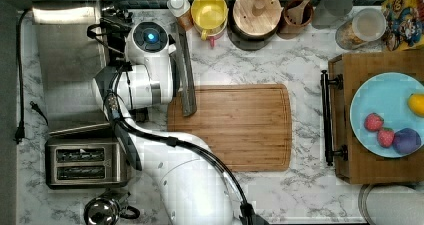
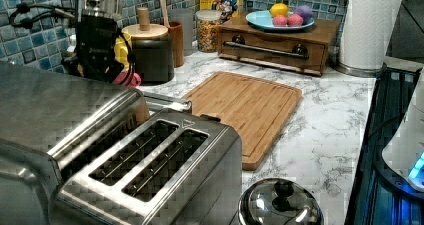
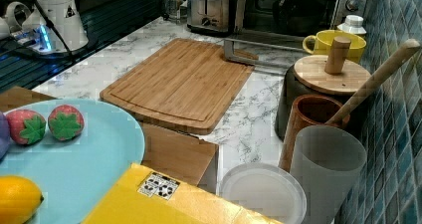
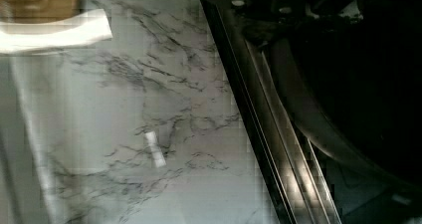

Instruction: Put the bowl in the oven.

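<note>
**Arm bent at the oven's mouth**

In the top view's upper left stands the oven (image 1: 67, 60), with the arm (image 1: 150, 80) bent over its front. The claw is hidden beneath, so I cannot tell its state. The wrist view shows the bowl (image 4: 303, 109), a dark curved rim past the oven's metal edge, apparently inside.

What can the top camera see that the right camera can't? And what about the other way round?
From the top view: the two slots on top of the toaster and the black drawer handle on the wooden box.

From the right view: the oven seen from the front, with its knob, and a small sticker on the yellow box.

Both have the cutting board, the yellow mug, the wooden lid and two strawberries.
</note>
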Tool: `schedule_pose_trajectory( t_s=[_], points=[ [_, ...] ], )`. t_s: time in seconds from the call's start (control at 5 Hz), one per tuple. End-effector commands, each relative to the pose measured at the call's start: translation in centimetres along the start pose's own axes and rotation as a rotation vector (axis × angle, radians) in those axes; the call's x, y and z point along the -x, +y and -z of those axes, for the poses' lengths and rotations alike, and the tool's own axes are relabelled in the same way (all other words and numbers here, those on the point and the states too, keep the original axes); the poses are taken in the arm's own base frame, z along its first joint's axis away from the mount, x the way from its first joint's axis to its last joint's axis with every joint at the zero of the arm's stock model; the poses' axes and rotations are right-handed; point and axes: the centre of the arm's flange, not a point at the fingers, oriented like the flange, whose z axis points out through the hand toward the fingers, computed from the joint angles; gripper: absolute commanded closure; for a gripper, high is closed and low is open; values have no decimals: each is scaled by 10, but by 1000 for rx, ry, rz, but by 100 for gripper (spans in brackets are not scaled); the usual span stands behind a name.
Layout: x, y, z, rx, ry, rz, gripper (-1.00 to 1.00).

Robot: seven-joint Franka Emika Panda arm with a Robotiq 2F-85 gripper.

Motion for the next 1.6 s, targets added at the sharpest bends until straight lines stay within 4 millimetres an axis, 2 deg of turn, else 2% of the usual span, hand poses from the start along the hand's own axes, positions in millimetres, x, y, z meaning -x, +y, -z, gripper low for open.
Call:
schedule_pose_trajectory(
  t_s=[0.2, 0.4, 0.6, 0.8, 1.2, 1.4, 1.6],
  points=[
    [-17, -47, 50, -159, 87, 87, 100],
    [-14, -48, 44, -170, 53, 77, 100],
    [-10, -45, 31, -154, -1, 72, 0],
    [-11, -34, 34, -201, -5, 6, 0],
    [-20, -9, 93, -339, -3, -103, 0],
    [-16, -2, 114, -295, 60, -94, 0],
    [-17, 9, 124, -226, 25, -89, 0]
  ],
)
